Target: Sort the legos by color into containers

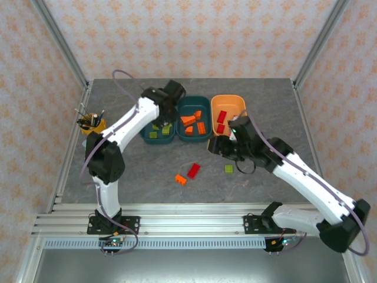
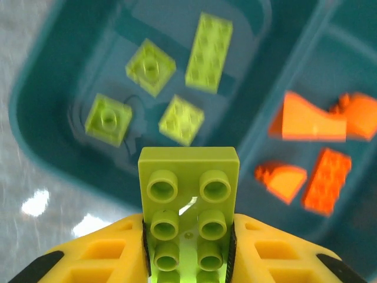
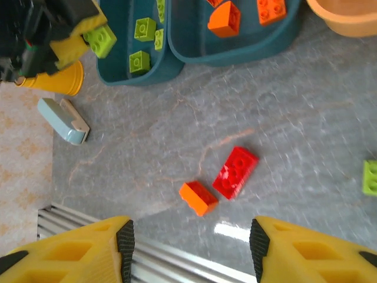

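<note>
We see a grey marbled table (image 1: pixel 147 171) boxed in by walls (image 1: pixel 194 35) in pale pink wallpaper with a small repeating motif. Metal posts (image 1: pixel 61 41) slant up at the back corners. Ribbed aluminium rails (image 1: pixel 194 221) line the near edge. Soft glare (image 3: pixel 234 231) on the tabletop.

Light's bright & even from overhead; shadows on the table (image 1: pixel 265 106) are faint. My left cam is blurry, esp. the orange bricks (image 2: pixel 312 124), w/ white glare bottom-left. Right cam's sharper, one glare patch near the red brick (image 3: pixel 235 171).
</note>
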`<state>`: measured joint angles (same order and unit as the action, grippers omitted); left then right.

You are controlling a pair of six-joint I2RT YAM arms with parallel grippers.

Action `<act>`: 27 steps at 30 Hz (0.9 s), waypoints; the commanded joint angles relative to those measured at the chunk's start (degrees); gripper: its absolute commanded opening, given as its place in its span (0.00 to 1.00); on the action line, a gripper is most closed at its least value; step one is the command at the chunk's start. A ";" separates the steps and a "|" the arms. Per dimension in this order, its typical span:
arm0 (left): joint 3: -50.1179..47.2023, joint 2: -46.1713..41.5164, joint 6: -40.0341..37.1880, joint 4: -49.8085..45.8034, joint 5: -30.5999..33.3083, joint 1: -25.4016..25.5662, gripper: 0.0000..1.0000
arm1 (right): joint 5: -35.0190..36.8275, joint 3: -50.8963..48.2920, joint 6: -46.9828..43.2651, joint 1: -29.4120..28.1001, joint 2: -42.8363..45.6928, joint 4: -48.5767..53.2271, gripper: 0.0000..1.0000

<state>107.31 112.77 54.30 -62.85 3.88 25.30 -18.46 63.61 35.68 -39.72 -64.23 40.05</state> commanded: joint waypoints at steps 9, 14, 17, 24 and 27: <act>30.26 26.42 -17.60 -7.13 5.74 -9.95 0.31 | -3.04 9.26 -0.61 5.72 -18.44 -15.27 0.56; 32.28 30.31 -19.79 -6.32 6.66 -10.89 0.32 | -3.98 12.83 -1.03 6.85 -23.29 -14.27 0.56; 30.78 31.40 -20.42 -6.37 6.85 -10.92 0.33 | -4.20 12.82 -0.66 7.12 -24.26 -14.21 0.56; 28.10 31.63 -20.25 -5.13 6.95 -11.01 0.45 | -4.58 11.80 -0.11 7.12 -24.54 -14.18 0.57; 28.37 30.99 -19.78 -5.70 6.35 -11.02 0.52 | -4.19 11.80 -0.89 7.12 -24.21 -12.52 0.58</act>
<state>135.48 144.42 34.41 -67.05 8.45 14.26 -22.57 74.63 35.27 -32.82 -88.36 26.94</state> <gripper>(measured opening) 0.510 0.573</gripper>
